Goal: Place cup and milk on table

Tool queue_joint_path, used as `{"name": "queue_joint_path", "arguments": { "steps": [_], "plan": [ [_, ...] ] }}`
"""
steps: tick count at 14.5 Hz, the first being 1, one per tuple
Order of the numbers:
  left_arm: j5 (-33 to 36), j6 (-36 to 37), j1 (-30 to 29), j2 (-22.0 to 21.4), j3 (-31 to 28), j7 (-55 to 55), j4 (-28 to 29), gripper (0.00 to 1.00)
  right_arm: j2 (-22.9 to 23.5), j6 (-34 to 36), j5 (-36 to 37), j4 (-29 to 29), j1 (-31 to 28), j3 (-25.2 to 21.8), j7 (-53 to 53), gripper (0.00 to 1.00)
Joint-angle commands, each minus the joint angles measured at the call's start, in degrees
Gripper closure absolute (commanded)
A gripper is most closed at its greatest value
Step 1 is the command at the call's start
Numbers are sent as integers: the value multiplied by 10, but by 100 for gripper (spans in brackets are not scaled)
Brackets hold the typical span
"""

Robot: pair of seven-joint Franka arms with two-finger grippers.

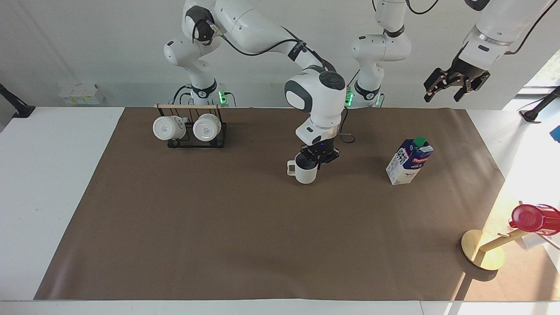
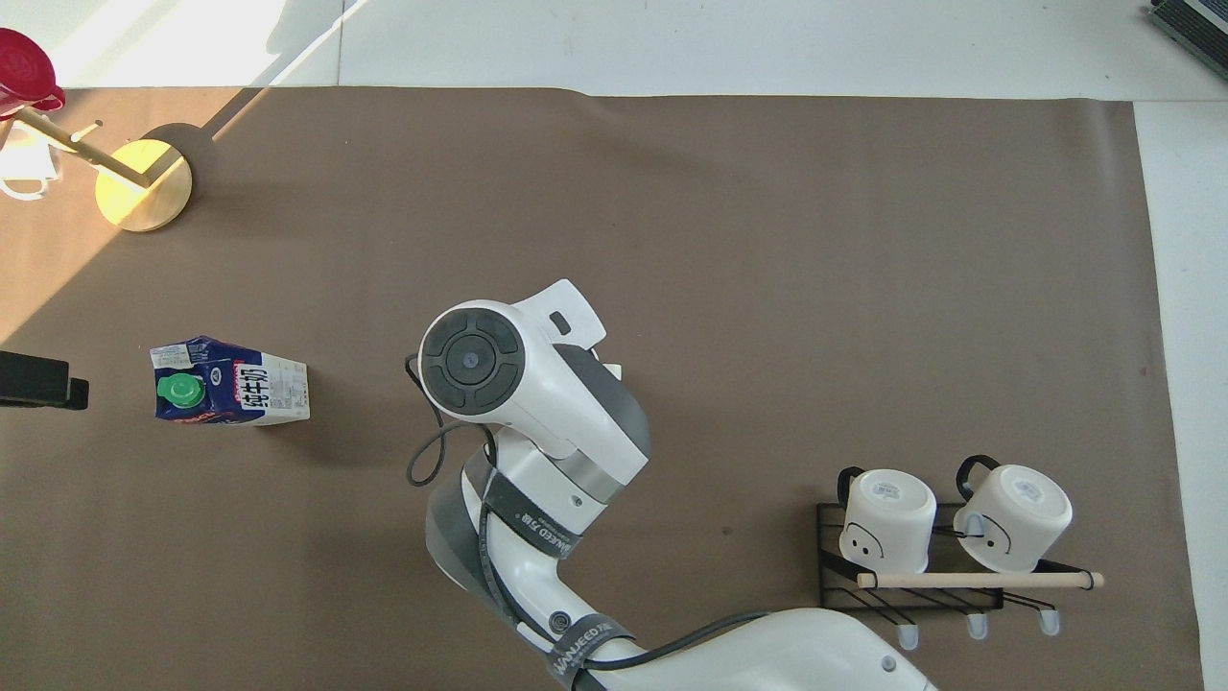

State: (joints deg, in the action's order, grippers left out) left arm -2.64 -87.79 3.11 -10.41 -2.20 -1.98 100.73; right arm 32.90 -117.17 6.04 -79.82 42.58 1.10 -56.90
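1. Cup (image 1: 305, 171), cream-white with a dark inside, sits just right of centre in the facing view, its handle pointing to the frame's left; whether its base already rests on the brown mat or hangs just above it I cannot tell; two white mugs (image 1: 188, 127) on a black rack (image 1: 197, 142) stay at the upper left, out of the way.
2. The right gripper (image 1: 321, 155) is clamped on the cup's rim, fingers pinched on the wall from above; in the overhead view the arm's wrist hides the cup almost entirely.
3. The milk (image 1: 409, 161) stands upright right of centre, already on the table (image 1: 52, 183), well apart from the cup.
4. The left gripper (image 1: 455, 85) hangs at the upper right with its fingers spread wide, holding nothing; it is moving.
5. Risks, as I judge them: a rim pinch is off-centre, so letting go before the base is flat could tip the cup; lifting away at a slant could drag the rim and topple it; sliding further rightward would bring it toward the milk.
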Motion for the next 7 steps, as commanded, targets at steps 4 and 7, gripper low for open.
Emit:
{"name": "queue_joint_path", "arguments": {
  "steps": [4,7],
  "plan": [
    [10,-127,3,-21,11,-1,122,0,-1,1,4,-22,-6,0,-16,90],
    [15,-175,21,-18,11,5,149,0,-8,-16,3,-41,-7,0,-17,81]
  ]
}}
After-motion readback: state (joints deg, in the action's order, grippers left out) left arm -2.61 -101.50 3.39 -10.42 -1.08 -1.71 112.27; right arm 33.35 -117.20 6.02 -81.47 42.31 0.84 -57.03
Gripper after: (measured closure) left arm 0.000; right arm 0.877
